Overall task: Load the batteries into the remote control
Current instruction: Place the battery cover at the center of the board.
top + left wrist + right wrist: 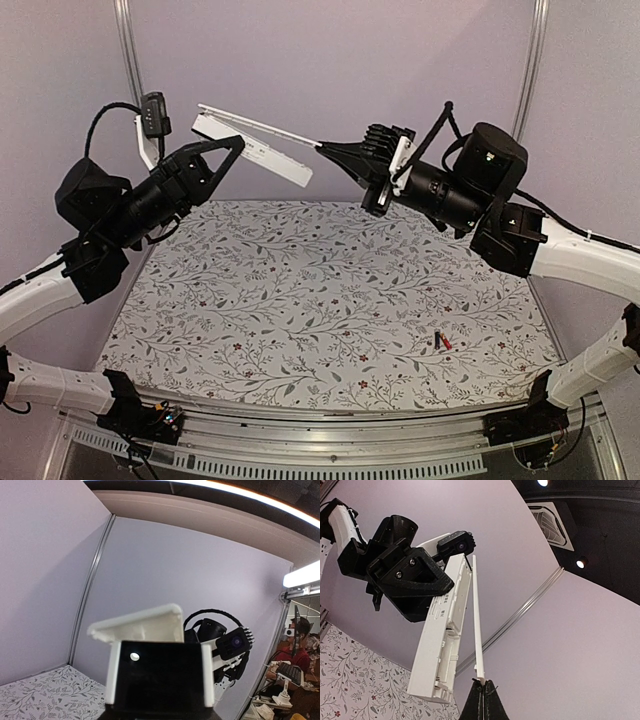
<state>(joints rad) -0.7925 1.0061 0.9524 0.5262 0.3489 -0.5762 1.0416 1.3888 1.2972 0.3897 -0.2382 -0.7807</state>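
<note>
My L gripper is clamped across the remote control, holding it up in the air well above the table. The long white bar sticks out past my L fingers toward my R hand, tilted down at that end. From the R wrist cam its recessed side w/ the open compartment faces my R arm. My R gripper is pinched fully closed on one end of the thin white cover plate. The plate runs from my R fingertips toward my L hand, just above and alongside the remote, w/ a narrow gap along most of its length. The gap closes near my L gripper, but I can't tell if the plate's far end touches the remote there. The two grippers face each other tip to tip, apart, w/ the remote's free end between them and a bit below my R fingertips. Batteries, one black and one red, lie side by side on the flowered tabletop. They're far below my R hand, toward the near R corner by my R arm's base, and neither gripper is touching them.
</note>
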